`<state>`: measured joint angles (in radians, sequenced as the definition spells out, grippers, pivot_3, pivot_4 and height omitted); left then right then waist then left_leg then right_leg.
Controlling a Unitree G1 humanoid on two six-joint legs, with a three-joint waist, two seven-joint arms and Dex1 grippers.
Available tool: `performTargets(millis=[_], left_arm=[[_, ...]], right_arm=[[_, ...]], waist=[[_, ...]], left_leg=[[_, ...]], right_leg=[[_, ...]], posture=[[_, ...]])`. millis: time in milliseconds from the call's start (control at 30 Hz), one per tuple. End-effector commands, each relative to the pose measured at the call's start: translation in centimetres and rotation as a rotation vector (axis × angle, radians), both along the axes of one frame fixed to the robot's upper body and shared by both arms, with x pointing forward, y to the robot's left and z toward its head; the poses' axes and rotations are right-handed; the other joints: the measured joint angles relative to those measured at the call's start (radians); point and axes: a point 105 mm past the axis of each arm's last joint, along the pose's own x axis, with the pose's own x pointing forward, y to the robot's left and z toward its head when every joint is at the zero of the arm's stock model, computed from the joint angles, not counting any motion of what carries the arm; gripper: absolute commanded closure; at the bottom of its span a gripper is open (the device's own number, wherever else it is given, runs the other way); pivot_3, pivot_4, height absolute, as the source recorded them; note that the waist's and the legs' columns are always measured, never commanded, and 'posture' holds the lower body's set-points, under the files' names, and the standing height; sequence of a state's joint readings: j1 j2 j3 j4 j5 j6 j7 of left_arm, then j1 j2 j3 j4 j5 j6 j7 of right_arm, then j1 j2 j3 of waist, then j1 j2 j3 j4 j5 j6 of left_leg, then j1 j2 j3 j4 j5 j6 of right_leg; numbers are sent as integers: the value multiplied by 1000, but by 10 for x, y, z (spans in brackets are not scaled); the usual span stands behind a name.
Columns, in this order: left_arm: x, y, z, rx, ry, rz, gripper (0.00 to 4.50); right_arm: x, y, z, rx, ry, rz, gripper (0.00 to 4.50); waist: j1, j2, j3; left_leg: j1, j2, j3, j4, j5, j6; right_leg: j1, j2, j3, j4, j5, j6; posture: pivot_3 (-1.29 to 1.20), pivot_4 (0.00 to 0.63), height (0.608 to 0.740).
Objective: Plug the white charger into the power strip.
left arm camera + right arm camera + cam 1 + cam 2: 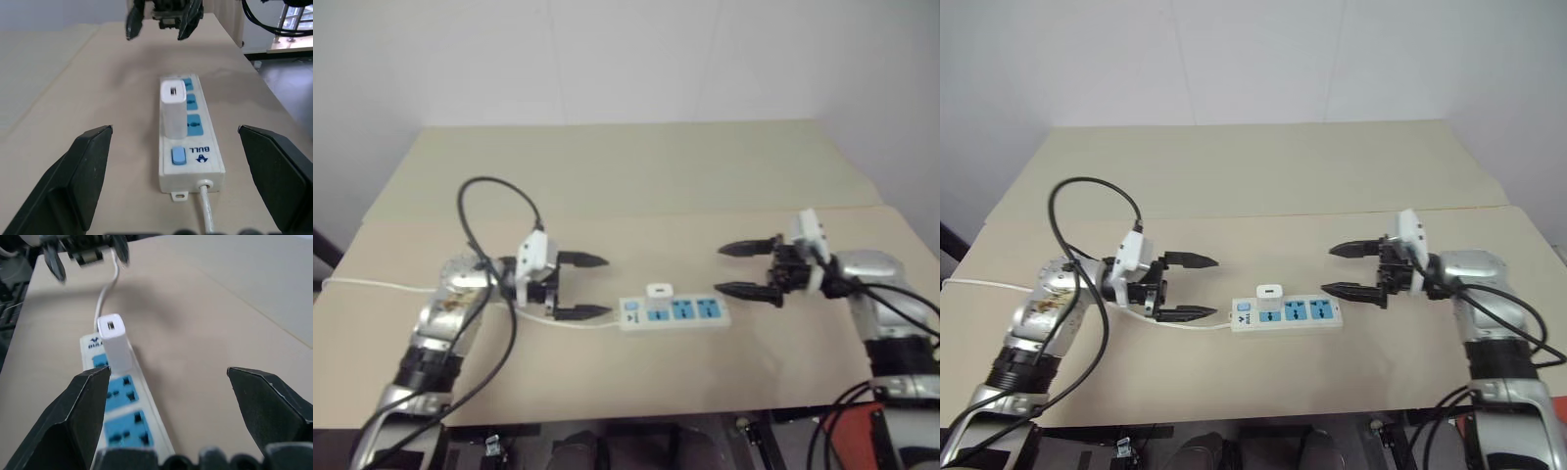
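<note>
Left eye view: long narrow white plastic power strip (674,312) with blue sockets lies flat on the beige tabletop (636,186), near its front edge, between the two arms. Small white rectangular charger block (658,291) stands upright in the strip, seated at the socket nearest the switch end; two blue sockets beside it are free. Thin white cord (372,286) runs from the switch end off toward the robot's left, passing under the left arm.

Left gripper (595,287), white body with two black pointed fingers, sits just left of the strip's switch end, pointing right toward it, fingers spread wide, holding nothing, not touching strip or charger. Right gripper (742,269) is just beyond the strip's far end, pointing left, fingers also spread wide and empty, clear of the strip.

Left wrist view: charger (173,107) upright on the strip (190,156), blue switch (178,156) and cord exit closest to camera, own black fingers (88,176) wide apart either side, right gripper visible beyond. Right wrist view: charger (115,341) at the far end of the strip (128,409), two free blue sockets nearer.
</note>
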<state>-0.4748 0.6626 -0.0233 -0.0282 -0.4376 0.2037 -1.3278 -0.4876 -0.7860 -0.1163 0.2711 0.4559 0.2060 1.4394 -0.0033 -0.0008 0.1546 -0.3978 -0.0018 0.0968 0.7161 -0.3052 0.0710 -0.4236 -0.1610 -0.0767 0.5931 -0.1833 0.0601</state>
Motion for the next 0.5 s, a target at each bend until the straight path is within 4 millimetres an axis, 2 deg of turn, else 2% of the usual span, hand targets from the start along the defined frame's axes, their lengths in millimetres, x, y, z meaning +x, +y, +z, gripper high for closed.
performTargets(millis=[33,167,267,500], left_arm=[[-6,15,1,25,2,47,12],[-14,24,-8,40,38,78,12],[-23,20,-15,47,66,64,12],[-30,16,-21,59,109,47,12]], right_arm=[[-11,-25,12,-29,-30,-78,0],[-20,-48,4,-75,10,-178,0],[-26,-63,-5,-125,51,-241,0],[-49,-72,-20,-156,98,-309,0]], waist=[[0,0,0],[0,0,0],[1,-1,1],[11,-1,1]], left_leg=[[0,0,0,0,0,0],[0,0,1,0,0,0],[2,1,1,1,0,-1],[6,1,1,1,1,-2]], right_leg=[[0,0,0,0,0,0],[0,1,0,0,-1,1],[2,1,0,0,-1,1],[3,1,2,1,-1,-1]], posture=[[0,150,740],[0,150,740],[0,150,740],[0,150,740]])
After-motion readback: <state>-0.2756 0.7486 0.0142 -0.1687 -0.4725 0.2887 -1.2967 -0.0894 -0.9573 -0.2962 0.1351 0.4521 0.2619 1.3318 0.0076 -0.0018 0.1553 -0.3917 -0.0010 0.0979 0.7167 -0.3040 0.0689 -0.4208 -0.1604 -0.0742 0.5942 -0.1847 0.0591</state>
